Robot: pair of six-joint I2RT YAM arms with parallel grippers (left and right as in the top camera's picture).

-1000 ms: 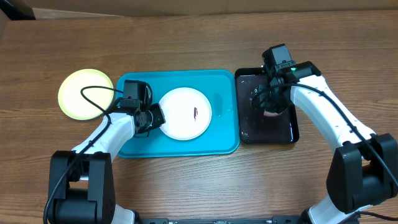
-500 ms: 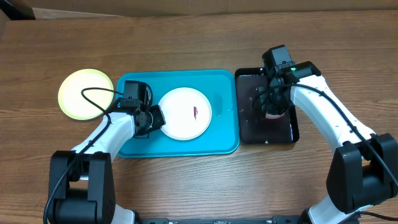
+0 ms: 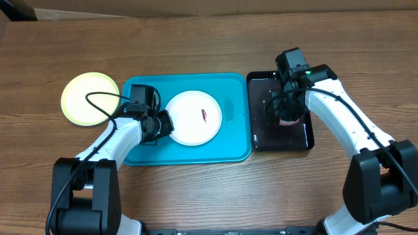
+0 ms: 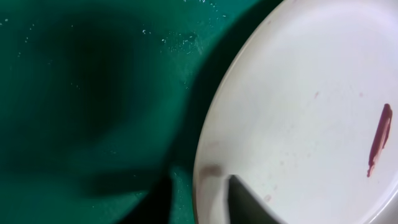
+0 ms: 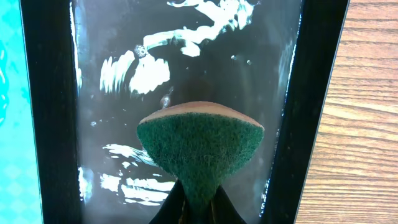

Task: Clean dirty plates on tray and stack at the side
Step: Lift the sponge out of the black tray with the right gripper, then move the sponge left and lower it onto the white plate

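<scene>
1. Two tools are at work. Nearest, the left gripper (image 3: 163, 124) sits at the left rim of the white plate (image 3: 189, 127). In the wrist view one finger (image 4: 245, 199) lies over that rim. Whether the jaws pinch the plate or stand free of it cannot be told.
2. White plate: flat in the tray (image 3: 228, 140), near its centre, with a reddish smear (image 4: 378, 140) uncleaned on its face.
3. Right gripper (image 5: 193, 208): clenched on a green-faced sponge (image 5: 199, 149), held over the black tray (image 3: 261, 137) just right of the turquoise one. White streaks mark the black tray's glossy floor.
4. Yellow-green plate (image 3: 90, 98): on the table (image 3: 196, 39) left of the tray and apart from it. It appears to be the start of the stack.
5. Step in hand, as judged: cleaning the white plate. The next move calls for carrying the sponge across the tray rim to the smear while the left tool steadies the plate.
6. Only two plates show.
7. Writing: no brand, label or text is readable in any view.
</scene>
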